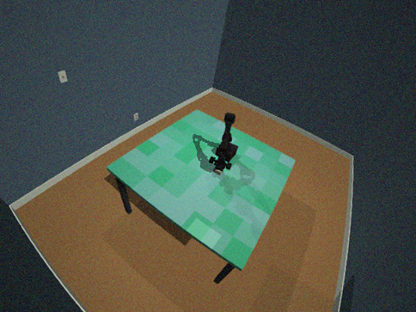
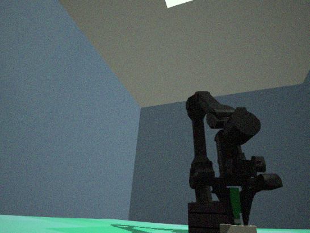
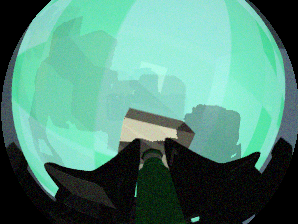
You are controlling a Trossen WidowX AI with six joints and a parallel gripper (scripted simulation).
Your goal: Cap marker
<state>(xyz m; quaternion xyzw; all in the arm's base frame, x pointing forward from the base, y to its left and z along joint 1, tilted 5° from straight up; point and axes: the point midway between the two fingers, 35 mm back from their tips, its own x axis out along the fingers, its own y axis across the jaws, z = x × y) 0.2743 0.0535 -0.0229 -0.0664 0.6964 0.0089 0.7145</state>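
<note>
top: I see the arm [image 1: 225,141] folded over mid-counter [image 1: 172,183], gripper [image 1: 219,167] pointing straight down. Holder block [image 1: 218,170] is a pale speck right under it; cap and marker too small to make out here.
exterior: gripper [image 2: 237,208] clamped on the green cap [image 2: 235,201], fingers either side, only narrowly apart. Cap upright, directly below the palm, its lower end meeting the marker [image 2: 239,221] just above the holder block [image 2: 238,228].
wrist: green cap [image 3: 157,189] fills the gap between my gripper's dark fingers. Tan holder block [image 3: 157,129] sits just beyond the tips, on the green checkered counter [image 3: 166,36].
</note>
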